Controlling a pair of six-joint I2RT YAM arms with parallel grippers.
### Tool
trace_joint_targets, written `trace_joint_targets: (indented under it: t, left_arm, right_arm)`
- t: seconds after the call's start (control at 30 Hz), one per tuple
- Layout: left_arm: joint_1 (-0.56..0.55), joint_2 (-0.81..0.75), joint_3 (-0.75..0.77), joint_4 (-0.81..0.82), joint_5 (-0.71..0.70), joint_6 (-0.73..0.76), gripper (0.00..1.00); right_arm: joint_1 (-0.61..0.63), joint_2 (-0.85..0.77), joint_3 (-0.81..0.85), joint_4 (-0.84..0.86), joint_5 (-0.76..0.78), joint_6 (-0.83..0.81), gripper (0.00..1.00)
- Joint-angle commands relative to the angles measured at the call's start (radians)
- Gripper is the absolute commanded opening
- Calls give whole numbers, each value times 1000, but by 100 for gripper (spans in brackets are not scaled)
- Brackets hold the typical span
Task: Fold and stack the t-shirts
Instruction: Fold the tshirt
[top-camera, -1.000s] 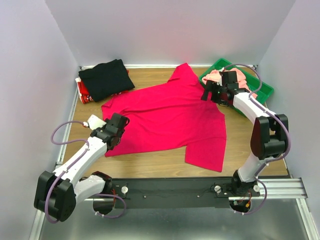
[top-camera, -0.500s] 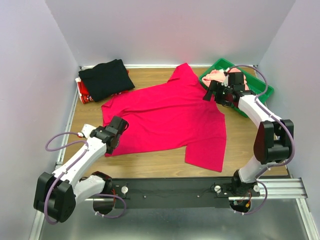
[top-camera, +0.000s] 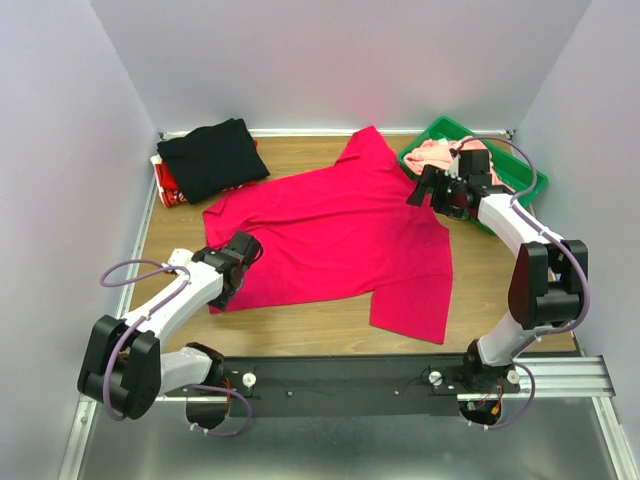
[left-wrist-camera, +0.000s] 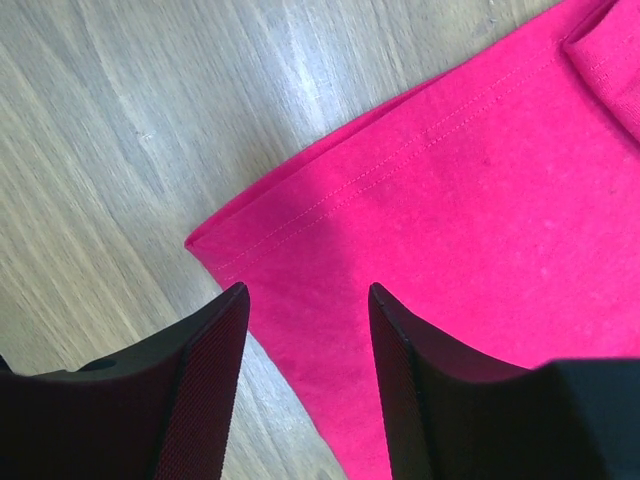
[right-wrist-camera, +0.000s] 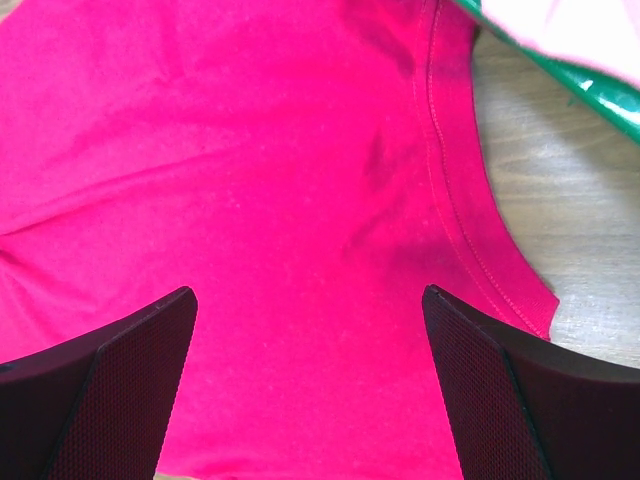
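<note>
The crimson-magenta t-shirt (top-camera: 340, 230) lies spread flat across the middle of the table. My left gripper (top-camera: 232, 285) is low over its near-left corner. In the left wrist view the open fingertips (left-wrist-camera: 307, 295) straddle the hem just behind that corner (left-wrist-camera: 200, 240), with nothing held. My right gripper (top-camera: 420, 190) hovers wide open over the shirt's right edge by the tray, and cloth (right-wrist-camera: 250, 150) fills the gap between its tips (right-wrist-camera: 308, 295). A folded black t-shirt (top-camera: 212, 155) sits at the back left. The salmon-pink t-shirt (top-camera: 435, 152) is bunched in the tray.
The green plastic tray (top-camera: 525, 180) stands at the back right, its rim (right-wrist-camera: 590, 95) close to the right gripper. A red and white folded item (top-camera: 166, 182) pokes out under the black shirt. Walls enclose the table on three sides.
My left gripper has slid down toward the shirt's near-left corner, and its jaws have narrowed somewhat. The right gripper has shifted slightly right and stays wide open.
</note>
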Motion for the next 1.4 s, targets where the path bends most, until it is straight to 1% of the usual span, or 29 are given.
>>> trace_joint_targets:
  t: [0.0,0.1,0.3,0.6,0.7,0.87,1.0,1.37]
  left_arm:
    - [-7,-19,19,-39,-55,-53,58]
    - [-7,9,25,-48,-63,-66,54]
    - [-7,101,49,-70,-68,-74,53]
    - [-9,191,91,-74,-32,-20,53]
    - [-9,200,92,-76,-28,-10,51]
    - [-12,251,109,-82,-34,9,46]
    - [-15,308,125,-73,-51,24,45]
    - [-16,391,168,12,-68,130,45]
  right_arm:
    - [-12,-25,-34,12,33,2,100]
    - [-27,-21,-48,15,34,2,100]
    - [-37,-7,-46,31,7,5,100]
    - [-49,32,-49,55,-27,5,100]
    - [-55,30,-54,61,-36,6,100]
    - [-60,35,-55,71,-46,8,100]
    - [-64,36,-58,74,-55,11,100]
    - [-63,64,-57,89,-75,11,100]
